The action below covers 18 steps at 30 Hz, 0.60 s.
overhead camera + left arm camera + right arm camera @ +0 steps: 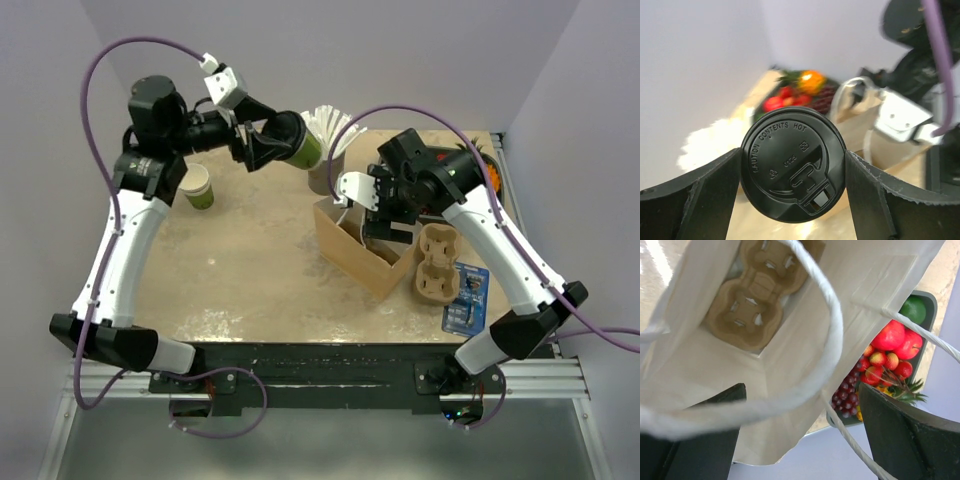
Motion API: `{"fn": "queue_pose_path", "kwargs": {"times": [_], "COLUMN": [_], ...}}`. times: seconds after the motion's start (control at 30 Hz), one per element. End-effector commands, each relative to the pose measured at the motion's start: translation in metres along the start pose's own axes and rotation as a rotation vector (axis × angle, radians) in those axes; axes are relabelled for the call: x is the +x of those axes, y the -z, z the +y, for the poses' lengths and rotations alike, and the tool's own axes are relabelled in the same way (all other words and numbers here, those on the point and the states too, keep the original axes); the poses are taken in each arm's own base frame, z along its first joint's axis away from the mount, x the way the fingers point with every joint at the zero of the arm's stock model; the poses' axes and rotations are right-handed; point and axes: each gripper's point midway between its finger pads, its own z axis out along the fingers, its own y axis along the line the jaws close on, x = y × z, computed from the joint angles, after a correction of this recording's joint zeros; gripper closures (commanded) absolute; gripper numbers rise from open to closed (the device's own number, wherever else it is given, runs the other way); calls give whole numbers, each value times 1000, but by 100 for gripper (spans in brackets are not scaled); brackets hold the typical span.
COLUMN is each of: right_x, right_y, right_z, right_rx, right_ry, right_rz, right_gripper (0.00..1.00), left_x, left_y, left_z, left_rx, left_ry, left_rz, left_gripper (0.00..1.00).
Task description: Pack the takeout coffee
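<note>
The takeout coffee [303,150], a green cup with a black lid, is held off the table at the back, lying sideways in my left gripper [290,143]. In the left wrist view the round black lid [793,162] faces the camera, squeezed between both fingers of my left gripper [795,172]. My right gripper [377,215] hangs over the mouth of the brown paper bag [350,250]. In the right wrist view my right gripper [802,412] is open, with the bag's white handle [832,330] looping between its fingers. A cardboard cup carrier [752,290] shows down inside the bag.
A second green cup [198,186] without a lid stands at the back left. A grey cup of white straws [325,135] stands behind the bag. Another cup carrier [436,262] and a blue packet [467,298] lie right of the bag. A fruit tray [890,340] is at the far right.
</note>
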Motion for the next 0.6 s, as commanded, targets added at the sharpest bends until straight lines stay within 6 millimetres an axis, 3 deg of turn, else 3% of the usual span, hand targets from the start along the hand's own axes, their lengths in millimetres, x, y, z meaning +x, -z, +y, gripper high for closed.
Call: {"fn": "queue_pose_path", "kwargs": {"times": [0.0, 0.1, 0.17, 0.2, 0.27, 0.3, 0.37, 0.57], "right_x": [-2, -10, -17, -18, -20, -20, -21, -20], "right_y": [19, 20, 20, 20, 18, 18, 18, 18], "right_z": [20, 23, 25, 27, 29, 30, 31, 34], "right_rx": [-34, -37, -42, -46, -55, -57, -56, -54], "right_ry": [-25, -32, -32, -30, -30, -31, -30, -13], "right_rz": [-68, -123, -170, -181, -199, -201, -205, -216], "right_gripper": [5, 5, 5, 5, 5, 5, 5, 5], "left_x": [62, 122, 150, 176, 194, 215, 239, 277], "left_y": [46, 63, 69, 73, 73, 77, 79, 81], "left_z": [18, 17, 17, 11, 13, 9, 9, 14], "left_rx": [-149, -171, -185, -177, -193, -191, -204, -256], "left_ry": [-72, 24, 67, 115, 139, 173, 200, 228], "left_rz": [375, 557, 618, 660, 669, 703, 732, 749], "left_gripper": [100, 100, 100, 100, 100, 100, 100, 100]}}
